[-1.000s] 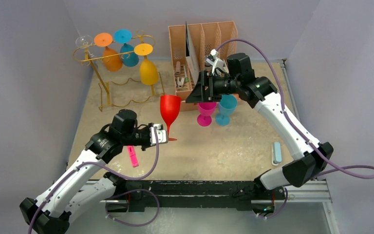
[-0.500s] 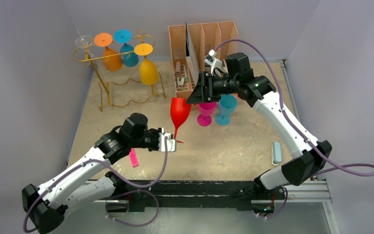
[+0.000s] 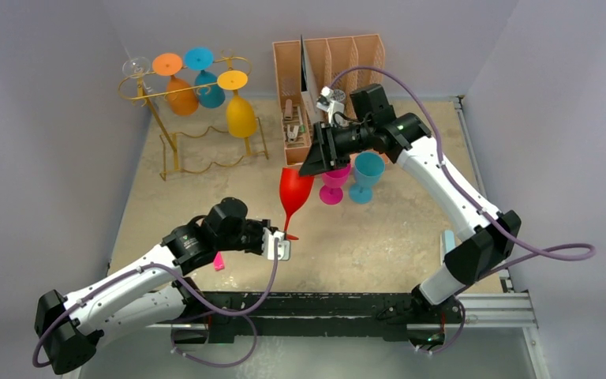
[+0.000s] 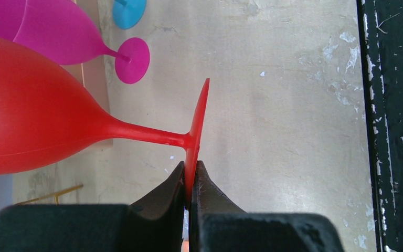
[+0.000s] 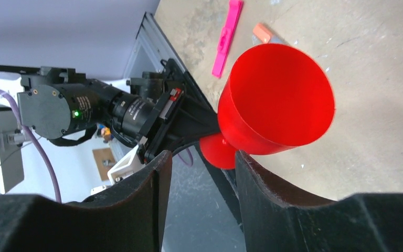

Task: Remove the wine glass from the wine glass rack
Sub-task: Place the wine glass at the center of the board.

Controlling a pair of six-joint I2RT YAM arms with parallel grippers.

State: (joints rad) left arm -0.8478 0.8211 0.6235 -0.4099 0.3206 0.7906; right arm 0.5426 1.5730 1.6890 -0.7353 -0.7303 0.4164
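A red wine glass [image 3: 294, 192] hangs tilted above the table, off the gold wire wine glass rack [image 3: 163, 136]. My left gripper [image 3: 284, 241] is shut on the rim of its foot [image 4: 198, 121], and the bowl [image 4: 31, 121] leans away to the back. My right gripper [image 3: 311, 162] hovers just beyond the bowl's open mouth [image 5: 275, 105]. Its jaws [image 5: 202, 157] stand apart with nothing between them, and the bowl lies past the right finger [image 5: 273, 189]. Orange [image 3: 181, 95], blue [image 3: 209, 91] and yellow [image 3: 241, 114] glasses hang upside down on the rack.
A magenta glass [image 3: 334, 183] and a blue glass [image 3: 365, 175] stand under my right arm, in front of the peach organiser [image 3: 327, 63]. A pink marker [image 3: 218, 260] lies by my left arm. A pale blue bar [image 3: 447, 246] lies at the right.
My left arm has carried the red glass right and toward the near edge, tilting it. My right gripper has shifted left toward the bowl, and its jaws have narrowed.
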